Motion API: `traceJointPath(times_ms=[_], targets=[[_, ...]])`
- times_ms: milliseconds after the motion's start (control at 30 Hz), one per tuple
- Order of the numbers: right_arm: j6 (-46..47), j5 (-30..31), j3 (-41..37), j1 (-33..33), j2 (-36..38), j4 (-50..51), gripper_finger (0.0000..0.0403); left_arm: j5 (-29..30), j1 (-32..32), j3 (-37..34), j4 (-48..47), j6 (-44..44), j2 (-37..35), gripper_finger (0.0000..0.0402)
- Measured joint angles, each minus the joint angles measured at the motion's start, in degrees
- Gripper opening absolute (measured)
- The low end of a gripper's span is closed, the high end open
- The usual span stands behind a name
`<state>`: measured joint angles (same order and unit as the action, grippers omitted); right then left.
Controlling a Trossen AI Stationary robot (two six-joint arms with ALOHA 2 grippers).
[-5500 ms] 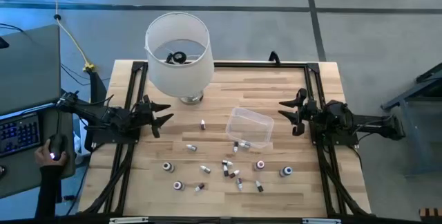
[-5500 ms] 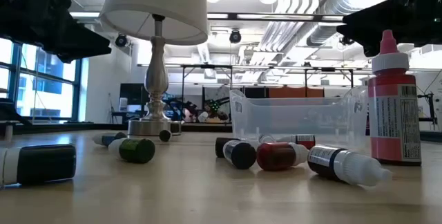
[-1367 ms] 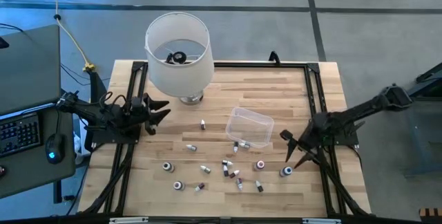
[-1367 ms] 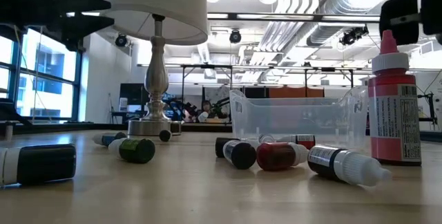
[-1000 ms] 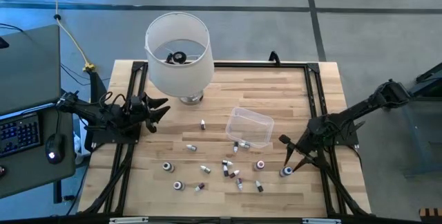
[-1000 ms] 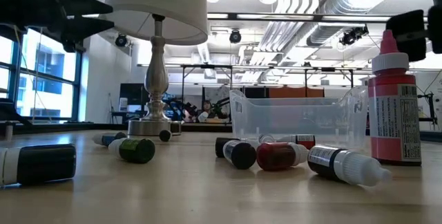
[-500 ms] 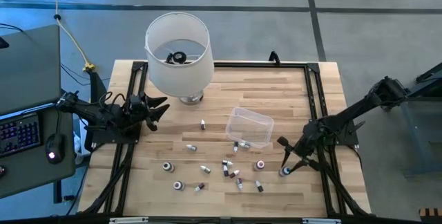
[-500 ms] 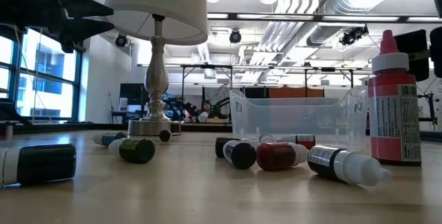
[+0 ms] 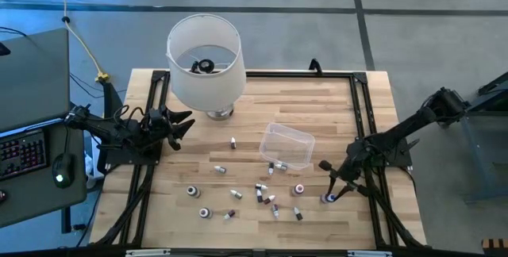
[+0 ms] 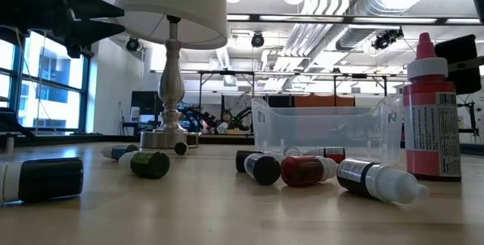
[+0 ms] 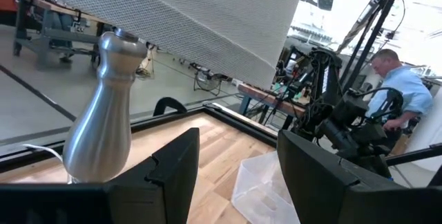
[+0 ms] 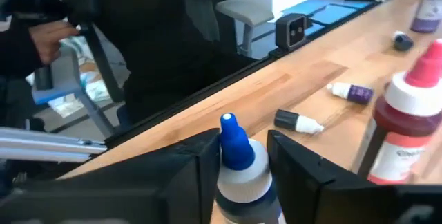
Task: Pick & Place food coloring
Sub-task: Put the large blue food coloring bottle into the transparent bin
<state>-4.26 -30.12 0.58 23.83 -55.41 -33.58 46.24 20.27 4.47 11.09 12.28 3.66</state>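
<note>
Looking straight down: right gripper (image 9: 329,190) lowered over a blue-capped food coloring bottle (image 9: 326,198) at the table's (image 9: 317,106) right front, near the clear tub (image 9: 286,146) – other bottles scattered to its left. Left gripper (image 9: 176,126) waiting, fingers spread, beside the lamp (image 9: 204,60). Through the right wrist: dark fingers (image 12: 186,175) flanking the blue-capped bottle (image 12: 238,165) – narrow gap visible on the right side only, not yet clamped.

Overhead and table-level views share tub (image 9: 287,145)
</note>
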Motion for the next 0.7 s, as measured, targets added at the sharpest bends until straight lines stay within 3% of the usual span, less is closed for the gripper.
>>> traceJointPath(times_ms=[233,500,700], targets=[[-0.7,-0.4,0.0,0.0,0.0,-2.0,0.0040,0.0,0.0,0.0,1.4,0.0,0.0,0.0195],[-1.0,0.2,0.0,-0.3,-0.2,-8.0,0.0039,0.0,0.0,0.0,2.8,0.0,0.0,0.0195],[-8.0,-2.3,0.9,-2.7,0.0,-13.4,0.0038,-0.1,0.0,0.0,2.9,0.0,0.0,0.0195]])
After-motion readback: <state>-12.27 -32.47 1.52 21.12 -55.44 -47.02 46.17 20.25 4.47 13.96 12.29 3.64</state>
